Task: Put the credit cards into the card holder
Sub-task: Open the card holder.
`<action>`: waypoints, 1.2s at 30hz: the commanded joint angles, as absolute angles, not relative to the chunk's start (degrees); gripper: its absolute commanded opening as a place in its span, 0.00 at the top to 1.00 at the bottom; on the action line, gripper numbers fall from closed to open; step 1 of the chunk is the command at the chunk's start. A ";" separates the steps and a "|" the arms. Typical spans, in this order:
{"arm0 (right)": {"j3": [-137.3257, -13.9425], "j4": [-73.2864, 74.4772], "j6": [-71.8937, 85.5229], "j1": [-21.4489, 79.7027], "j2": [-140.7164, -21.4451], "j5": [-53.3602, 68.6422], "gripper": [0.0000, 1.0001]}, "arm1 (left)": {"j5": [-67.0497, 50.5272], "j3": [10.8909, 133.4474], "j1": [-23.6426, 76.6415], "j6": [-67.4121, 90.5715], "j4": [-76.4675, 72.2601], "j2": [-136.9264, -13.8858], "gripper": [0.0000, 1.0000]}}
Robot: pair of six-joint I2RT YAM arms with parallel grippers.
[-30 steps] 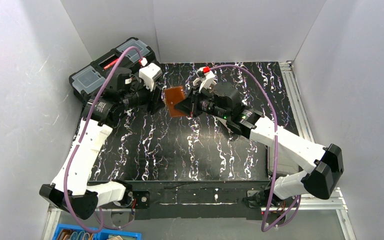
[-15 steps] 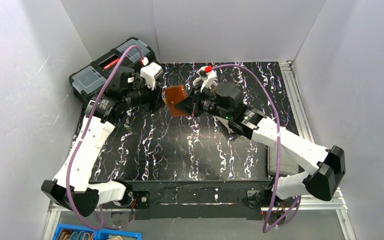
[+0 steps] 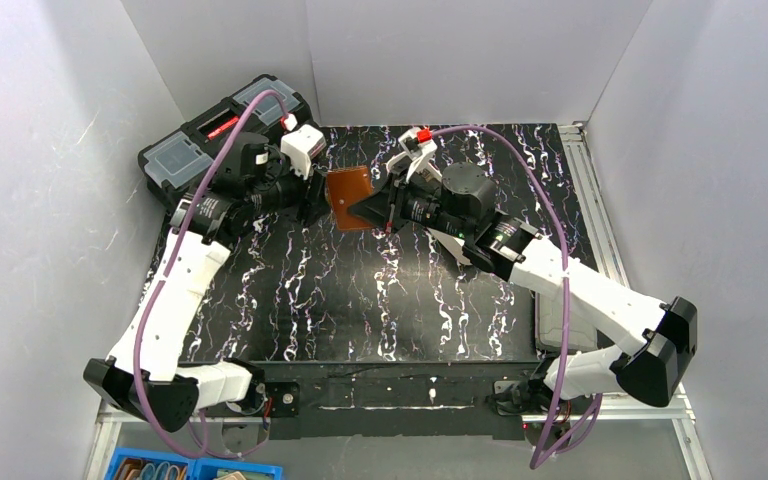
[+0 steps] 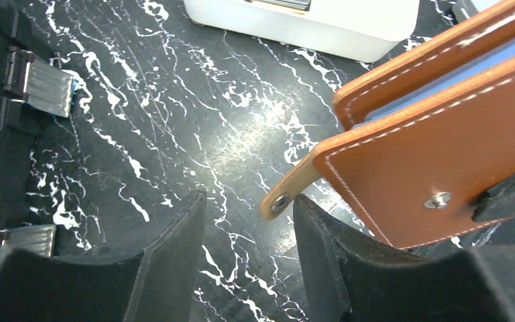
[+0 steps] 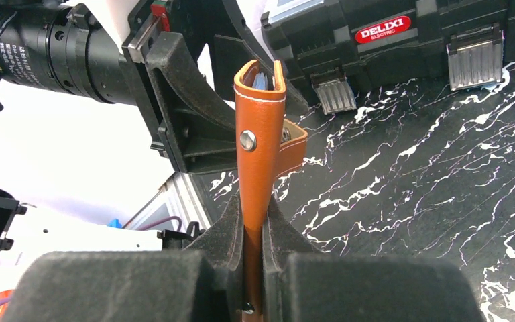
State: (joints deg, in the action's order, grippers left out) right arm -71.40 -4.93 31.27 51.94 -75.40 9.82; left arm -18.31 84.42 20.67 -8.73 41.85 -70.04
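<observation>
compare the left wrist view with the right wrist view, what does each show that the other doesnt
Only the left wrist view: the white tray and the broad face of the card holder. Only the right wrist view: the DELIXI label on the toolbox, and the card holder seen edge-on, plainly pinched in the shut right hand. Both: the card holder, its strap tab by the open left hand, the toolbox latches, the black marbled table.
</observation>
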 commanded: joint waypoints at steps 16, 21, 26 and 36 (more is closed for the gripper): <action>-68.39 -16.05 35.38 51.46 -74.23 18.58 0.99 | -59.90 96.56 11.73 -15.41 58.81 -76.42 0.38; -66.31 -22.13 39.87 49.24 -74.85 25.07 0.99 | -63.91 100.58 10.42 -24.95 69.76 -79.57 0.33; -67.06 -24.14 41.13 48.87 -76.75 30.16 0.99 | -63.79 101.53 9.75 -25.38 69.13 -78.65 0.30; -68.23 -25.41 42.57 48.53 -79.45 32.70 0.99 | -68.16 107.24 9.76 -31.28 80.04 -81.40 0.65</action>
